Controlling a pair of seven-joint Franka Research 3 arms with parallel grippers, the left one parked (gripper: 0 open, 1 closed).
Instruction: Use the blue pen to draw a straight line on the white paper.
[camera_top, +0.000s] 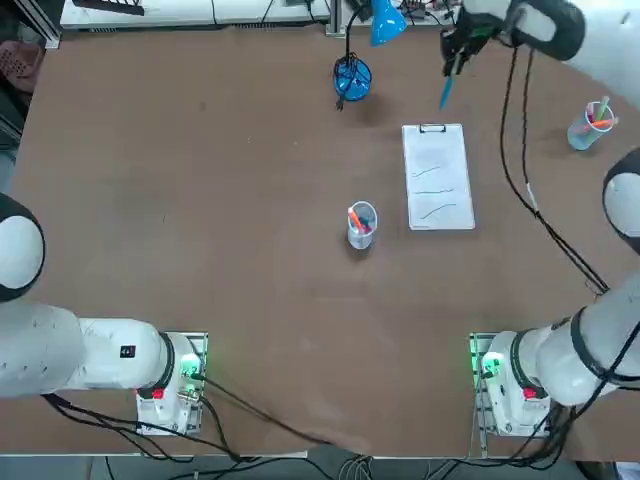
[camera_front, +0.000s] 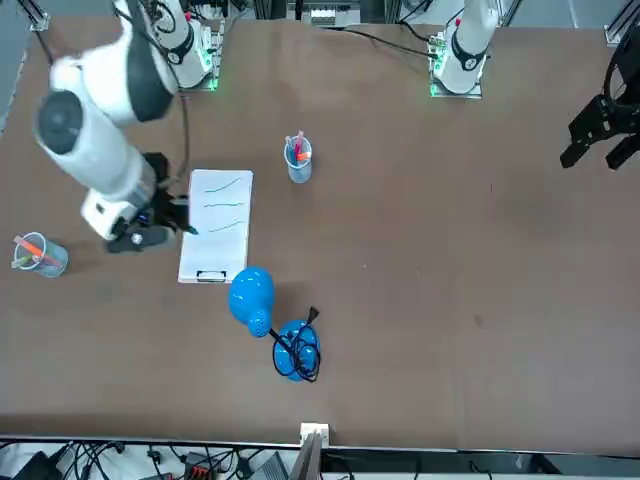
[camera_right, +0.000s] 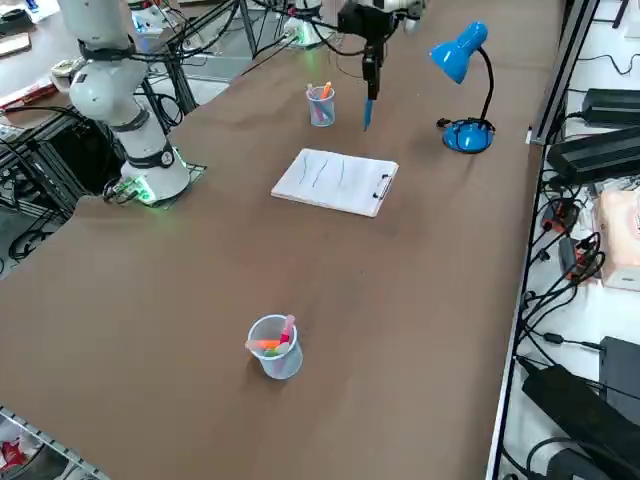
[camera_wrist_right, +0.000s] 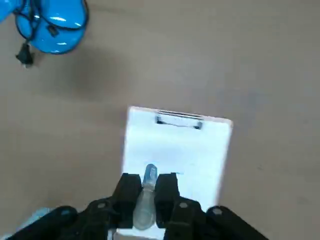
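Note:
My right gripper hangs high over the far side of the table, shut on the blue pen, which points down from its fingers. The white paper lies flat below, its metal clip at the far short edge and a few thin strokes on it. From the side, the gripper and the pen are well above the sheet. In the wrist view the pen sits between the fingers, with the paper under its tip. The front view shows the gripper beside the paper.
A blue desk lamp stands left of the paper's far end. A clear cup of mixed-colour pens is just left of the paper's near end. Another cup of pens sits at the far right.

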